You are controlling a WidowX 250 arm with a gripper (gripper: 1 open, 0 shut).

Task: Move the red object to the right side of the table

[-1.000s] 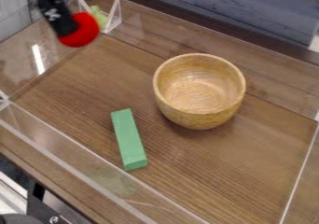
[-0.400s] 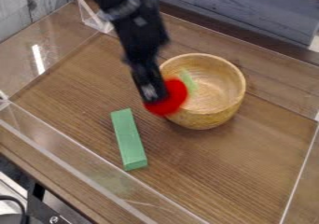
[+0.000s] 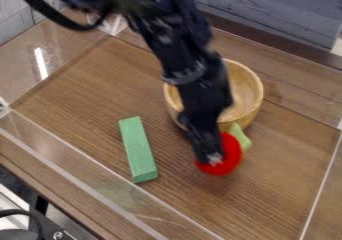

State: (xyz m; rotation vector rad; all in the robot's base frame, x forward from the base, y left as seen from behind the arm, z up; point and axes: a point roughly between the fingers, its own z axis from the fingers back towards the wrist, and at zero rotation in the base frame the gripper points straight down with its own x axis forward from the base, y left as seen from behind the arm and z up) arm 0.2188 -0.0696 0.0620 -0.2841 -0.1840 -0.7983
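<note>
Since a second ago the arm has swept from the far left corner across the table (image 3: 80, 94) and down, carrying the red object (image 3: 219, 156) with it — a moment back it hung against the wooden bowl's (image 3: 247, 96) left side, and now it sits low in front of the bowl. Its gripper (image 3: 210, 152) points steeply downward and is clenched on the red object, whose round body shows at the fingertips with a pale green leaf tab just to the upper right. Motion blur makes it unclear whether the red object touches the wood or hangs just above it. It lies just before the bowl's near rim, to the right of the green block (image 3: 136, 149) and apart from it. That flat block lies where it lay before, and the bowl has not shifted — the arm crosses over the bowl's left half
</note>
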